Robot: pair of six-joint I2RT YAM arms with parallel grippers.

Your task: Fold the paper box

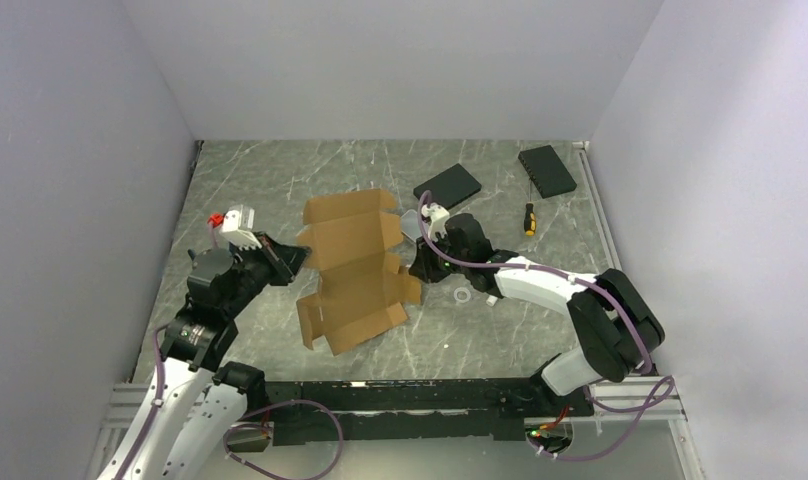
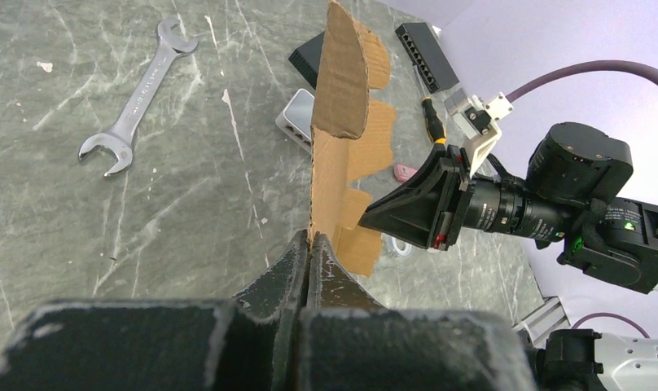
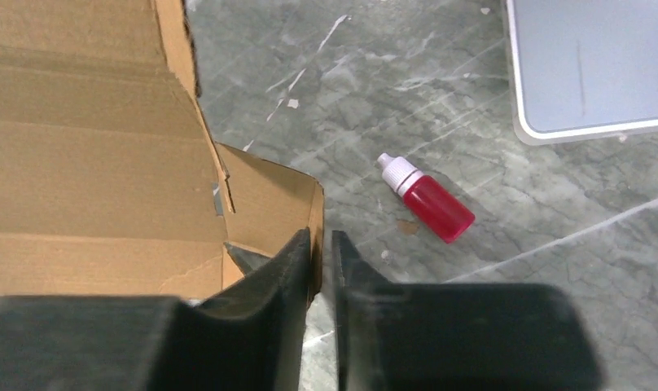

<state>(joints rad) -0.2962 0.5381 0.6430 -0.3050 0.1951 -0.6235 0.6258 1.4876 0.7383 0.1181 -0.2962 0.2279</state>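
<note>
The paper box is parked mid-table, gripped at its left edge by the left gripper and at its right edge by the right gripper. A screwdriver is laid behind-right, in front of a slab.

A grey table with white marble veining stands boxed in by a plain pale left wall, back wall and right wall, under soft, even light.

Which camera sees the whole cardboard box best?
The top external view: the whole paper box shows, spread open. The left wrist view sees it only edge-on; the right wrist view shows just one corner.
</note>
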